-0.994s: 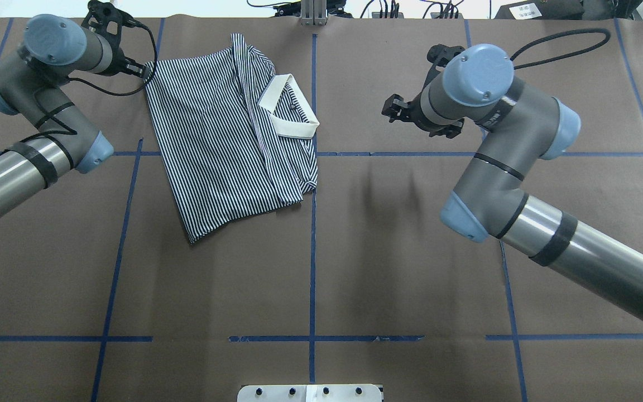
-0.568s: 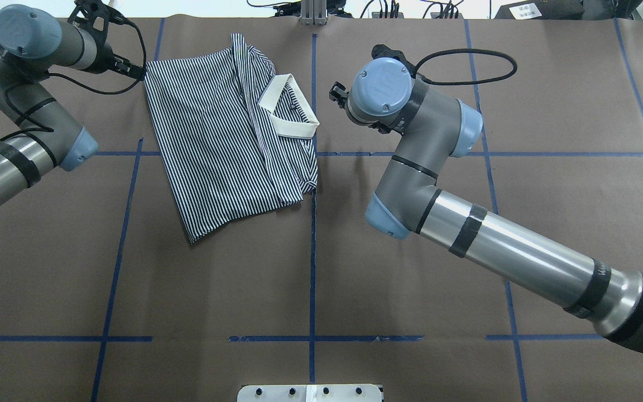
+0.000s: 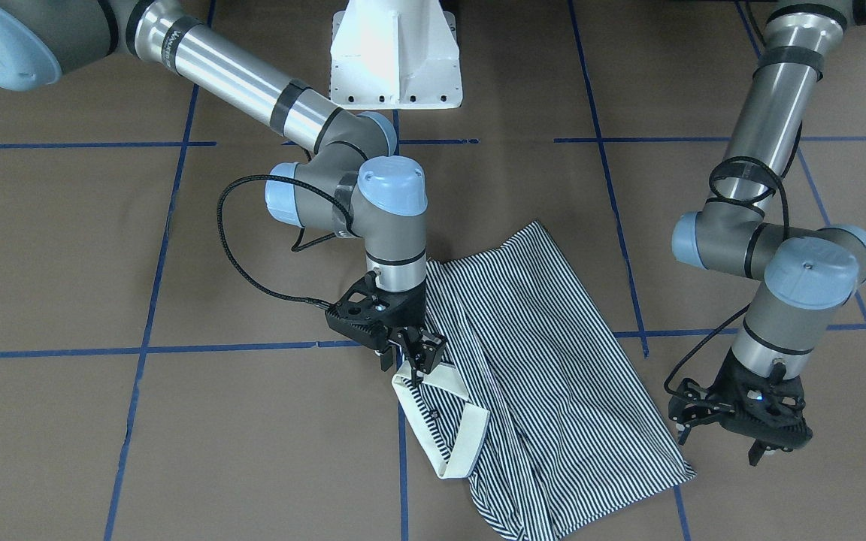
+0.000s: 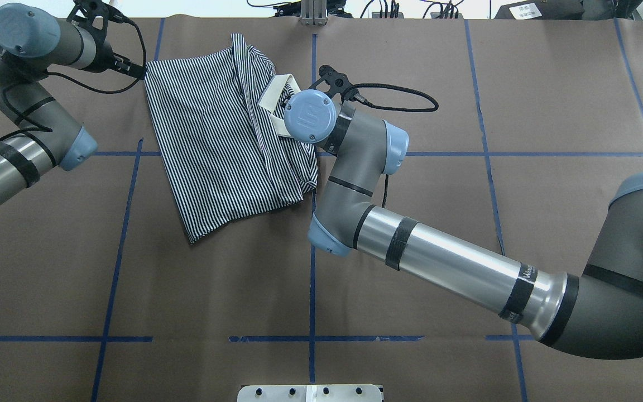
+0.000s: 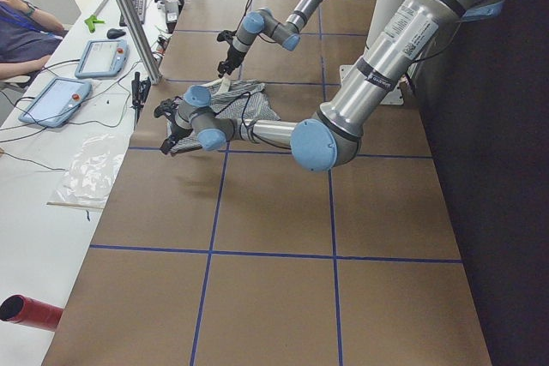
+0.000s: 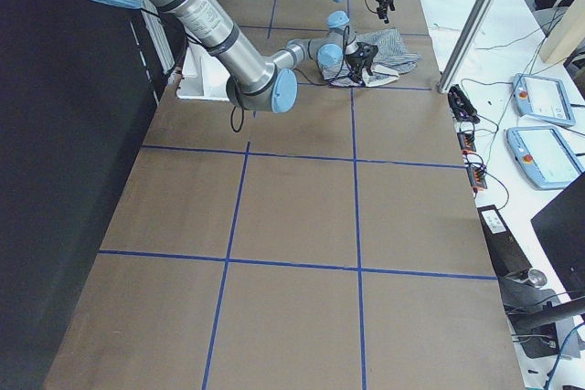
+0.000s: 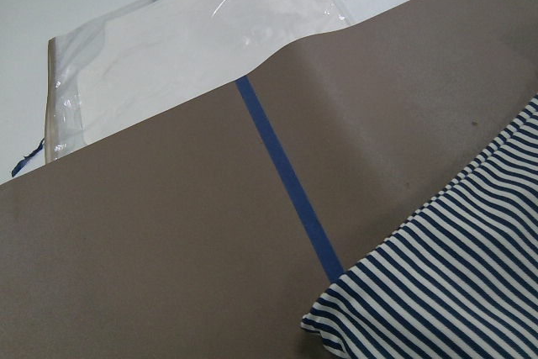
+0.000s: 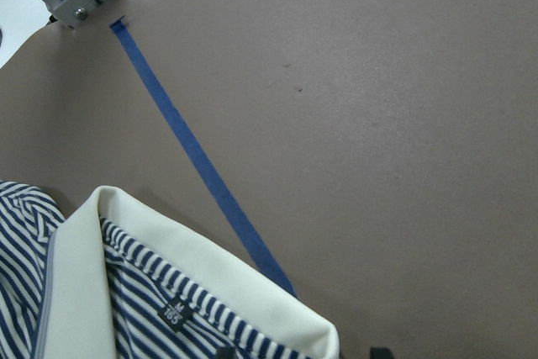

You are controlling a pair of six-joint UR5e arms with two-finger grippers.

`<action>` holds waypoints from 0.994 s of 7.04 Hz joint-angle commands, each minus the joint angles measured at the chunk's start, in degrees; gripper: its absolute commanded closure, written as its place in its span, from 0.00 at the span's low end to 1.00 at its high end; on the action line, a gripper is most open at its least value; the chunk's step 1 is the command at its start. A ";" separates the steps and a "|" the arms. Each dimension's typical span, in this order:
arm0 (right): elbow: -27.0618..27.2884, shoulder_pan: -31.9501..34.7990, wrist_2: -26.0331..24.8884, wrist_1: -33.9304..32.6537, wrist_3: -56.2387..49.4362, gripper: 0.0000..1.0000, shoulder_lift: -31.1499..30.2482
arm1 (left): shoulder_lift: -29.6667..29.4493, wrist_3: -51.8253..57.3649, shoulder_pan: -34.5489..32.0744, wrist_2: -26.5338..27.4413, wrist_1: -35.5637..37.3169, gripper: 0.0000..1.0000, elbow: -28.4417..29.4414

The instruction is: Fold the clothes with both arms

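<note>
The striped polo shirt (image 3: 553,376) lies folded lengthwise on the brown table, and it also shows in the overhead view (image 4: 215,139). Its cream collar (image 3: 452,432) points toward the table's centre line. My right gripper (image 3: 405,366) hangs over the collar's edge with its fingers apart; in the overhead view my right wrist hides it. The right wrist view shows the collar (image 8: 193,283) just below. My left gripper (image 3: 719,445) is open and empty, just off the shirt's far hem corner (image 3: 687,472), which shows in the left wrist view (image 7: 437,300).
The white pedestal base (image 3: 395,52) stands at my side of the table. Blue tape lines (image 4: 312,268) grid the brown cover. An aluminium post (image 4: 313,11) and cables sit at the far edge. A plastic bag (image 7: 193,48) lies beyond the table edge.
My right arm has swung left across the table, from well right of the shirt to over the collar. My left arm shifted slightly left early on, then held still.
</note>
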 commanded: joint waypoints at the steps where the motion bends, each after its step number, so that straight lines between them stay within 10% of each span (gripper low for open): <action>1: -1.00 -0.39 -0.42 0.05 -0.06 0.39 0.37 | 0.09 -0.29 0.00 0.00 0.01 0.00 -0.03; 2: -1.00 -0.39 -0.51 -0.04 -0.06 0.47 0.37 | 0.09 -0.29 -0.09 0.00 -0.08 0.00 -0.12; 3: -0.91 -0.31 -0.51 -0.04 -0.06 0.97 0.46 | 0.17 -0.29 -0.09 0.00 -0.17 0.00 -0.21; 7: 8.87 -0.04 0.19 -4.92 -0.85 1.00 -3.46 | 1.84 -0.38 0.00 0.00 -0.17 0.00 -3.28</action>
